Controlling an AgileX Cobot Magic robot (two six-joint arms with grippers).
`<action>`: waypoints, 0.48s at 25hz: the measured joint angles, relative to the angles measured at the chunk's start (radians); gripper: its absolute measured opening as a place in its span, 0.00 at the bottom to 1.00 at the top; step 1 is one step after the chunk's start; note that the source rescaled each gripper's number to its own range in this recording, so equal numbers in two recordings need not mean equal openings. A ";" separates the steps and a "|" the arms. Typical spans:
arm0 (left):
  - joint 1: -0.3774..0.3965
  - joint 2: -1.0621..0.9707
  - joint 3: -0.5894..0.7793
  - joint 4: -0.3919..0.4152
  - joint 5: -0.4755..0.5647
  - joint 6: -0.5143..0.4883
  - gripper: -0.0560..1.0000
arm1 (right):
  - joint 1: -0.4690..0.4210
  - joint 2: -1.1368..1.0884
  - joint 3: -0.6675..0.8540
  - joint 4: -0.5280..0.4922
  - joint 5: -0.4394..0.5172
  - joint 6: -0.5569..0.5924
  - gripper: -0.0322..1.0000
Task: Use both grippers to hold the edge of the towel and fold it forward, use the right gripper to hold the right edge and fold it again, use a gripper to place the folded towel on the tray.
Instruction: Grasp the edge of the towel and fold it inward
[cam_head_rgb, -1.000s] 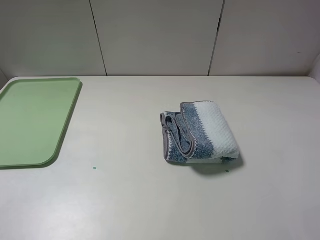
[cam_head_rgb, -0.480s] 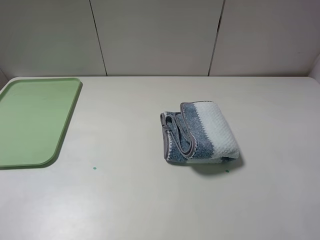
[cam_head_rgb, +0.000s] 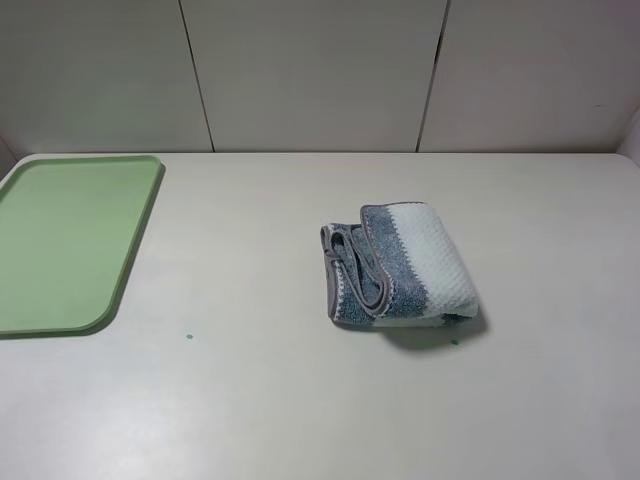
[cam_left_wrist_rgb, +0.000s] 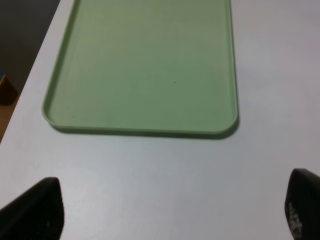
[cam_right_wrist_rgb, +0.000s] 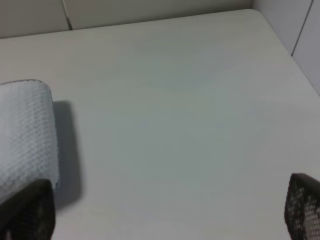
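Lying folded on the tabletop (cam_head_rgb: 250, 400), the towel (cam_head_rgb: 400, 265) sits well apart from the tray (cam_head_rgb: 60, 240).
The left gripper (cam_left_wrist_rgb: 170, 210), near the tray's short edge, and the right gripper (cam_right_wrist_rgb: 165, 210) both have jaws wide apart, holding nothing.

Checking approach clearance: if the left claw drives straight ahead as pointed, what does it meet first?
Likely bare table just short of the tray rim; nothing lies between the open left claw and it. Depth is unclear, so possibly the rim.
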 joint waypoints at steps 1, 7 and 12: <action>0.000 0.000 0.000 0.000 0.000 0.000 0.87 | 0.000 0.000 0.000 0.000 0.000 0.000 1.00; 0.000 0.000 0.000 0.000 0.000 0.000 0.87 | 0.000 0.000 0.000 0.000 0.000 0.000 1.00; 0.000 0.000 0.000 0.000 0.000 0.000 0.87 | 0.000 0.000 0.000 0.000 0.000 0.000 1.00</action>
